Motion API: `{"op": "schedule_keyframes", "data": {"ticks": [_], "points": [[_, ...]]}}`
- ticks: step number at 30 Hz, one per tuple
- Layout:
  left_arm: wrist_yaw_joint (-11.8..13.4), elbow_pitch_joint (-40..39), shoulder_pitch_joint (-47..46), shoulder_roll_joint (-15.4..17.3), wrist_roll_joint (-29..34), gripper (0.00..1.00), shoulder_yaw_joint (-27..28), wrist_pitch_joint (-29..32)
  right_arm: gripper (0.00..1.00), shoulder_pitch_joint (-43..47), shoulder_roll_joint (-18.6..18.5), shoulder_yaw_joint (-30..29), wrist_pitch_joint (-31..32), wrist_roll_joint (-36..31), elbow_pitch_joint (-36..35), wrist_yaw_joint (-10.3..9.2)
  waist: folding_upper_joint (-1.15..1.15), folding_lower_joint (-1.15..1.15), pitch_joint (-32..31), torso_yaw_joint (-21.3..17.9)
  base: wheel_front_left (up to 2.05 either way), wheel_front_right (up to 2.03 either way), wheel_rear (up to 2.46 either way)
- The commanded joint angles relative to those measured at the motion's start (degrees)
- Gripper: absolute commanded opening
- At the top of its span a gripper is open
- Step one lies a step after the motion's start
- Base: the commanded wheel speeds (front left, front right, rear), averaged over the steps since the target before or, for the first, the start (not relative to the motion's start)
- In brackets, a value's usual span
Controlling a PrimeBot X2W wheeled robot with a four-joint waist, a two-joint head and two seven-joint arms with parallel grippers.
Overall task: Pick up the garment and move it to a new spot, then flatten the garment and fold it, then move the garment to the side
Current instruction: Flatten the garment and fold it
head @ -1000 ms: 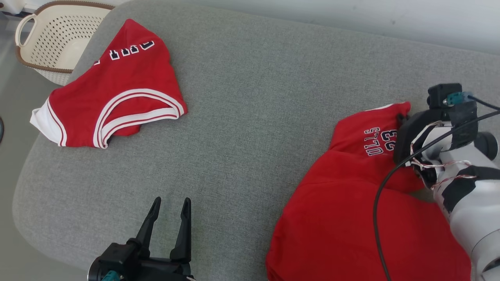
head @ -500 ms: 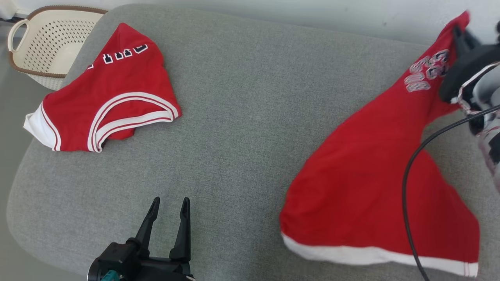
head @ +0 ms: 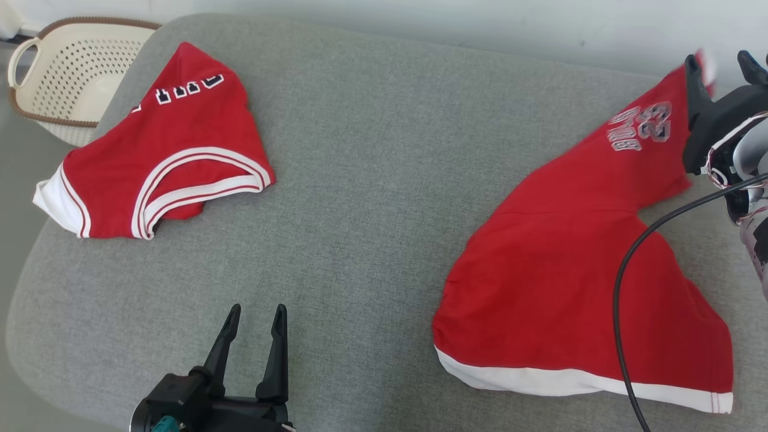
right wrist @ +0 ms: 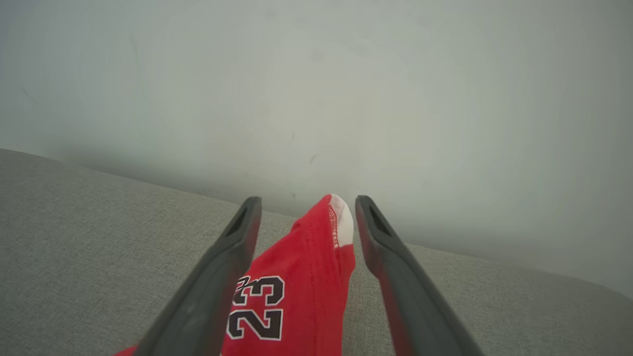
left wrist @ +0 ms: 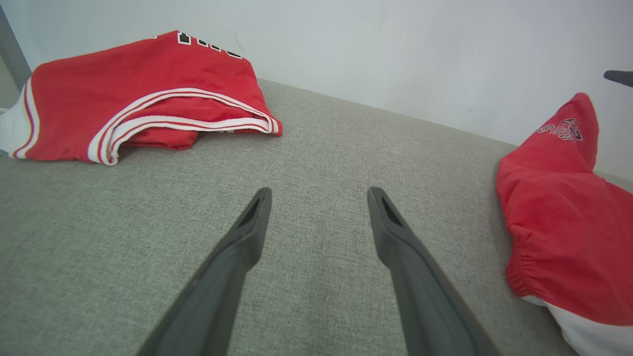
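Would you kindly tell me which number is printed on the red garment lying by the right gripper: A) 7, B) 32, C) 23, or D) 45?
C: the right wrist view shows the black digits 23 on the red garment, which lies between the open jaws of the right gripper.

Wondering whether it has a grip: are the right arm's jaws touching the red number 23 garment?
Cannot tell. Right wrist view: the jaws stand open around the garment's tip, a gap on one side, the other finger hiding its edge.
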Motion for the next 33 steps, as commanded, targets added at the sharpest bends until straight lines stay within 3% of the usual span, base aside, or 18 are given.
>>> {"op": "schedule_keyframes", "data": {"ticks": [1, 8, 21, 33], "points": [[-0.2, 0.1, 0.5, 0.0, 0.2, 1.0, 0.2, -0.3, 1.0, 0.2, -0.2, 0.2, -0.6, -0.8, 0.1, -0.04, -0.01, 0.0, -0.6, -0.6, 0.0, 0.0, 0.0], [-0.3, 0.1, 1.8, 0.0, 0.9, 1.0, 1.1, -0.3, 1.0, 3.3, 1.7, -2.3, -2.0, 0.4, -2.1, -0.04, -0.01, 0.0, -2.9, -2.6, 0.0, 0.0, 0.0], [-0.9, -0.2, 4.0, 0.0, 2.1, 1.0, 2.4, -0.3, 1.0, 19.8, 0.6, -12.2, -2.0, -0.4, -23.2, -0.04, -0.01, 0.0, -5.7, -6.8, 0.0, 0.0, 0.0], [-1.4, 0.0, 5.6, 0.0, 3.2, 1.0, 3.5, -0.2, 1.0, 41.2, 4.4, -24.3, -2.1, -5.6, -44.1, -0.04, -0.01, 0.0, -8.6, -9.7, 0.0, 0.0, 0.0]]}}
